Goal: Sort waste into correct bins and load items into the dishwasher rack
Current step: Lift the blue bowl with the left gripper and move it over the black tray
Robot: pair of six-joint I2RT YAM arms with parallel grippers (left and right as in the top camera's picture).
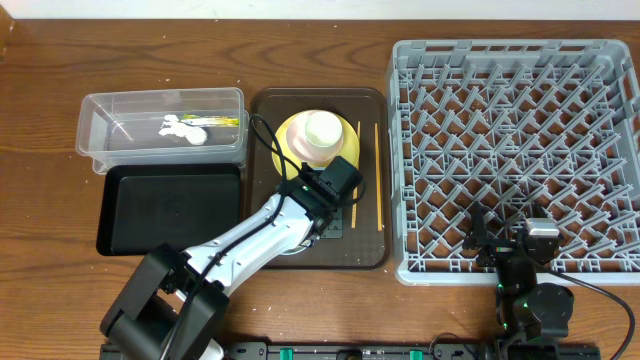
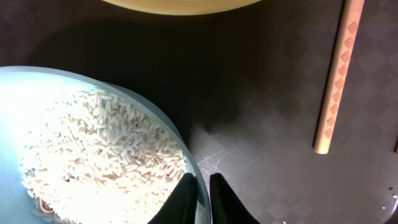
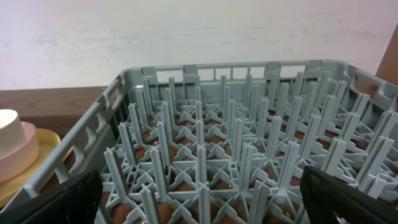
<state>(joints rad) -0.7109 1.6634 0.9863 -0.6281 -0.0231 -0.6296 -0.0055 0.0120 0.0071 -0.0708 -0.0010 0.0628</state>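
left hand grips the pale blue bowl of rice crumbs; right hand hangs released by the dishwasher rack.

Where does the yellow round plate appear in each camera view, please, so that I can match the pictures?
Overhead: the yellow round plate lies centre, on the dark brown serving tray.
Left wrist: only its rim, at the top edge.
Right wrist: far left, beyond the grey plastic rack.
Shared landmark: the tray, which is the dark floor in the left wrist view.
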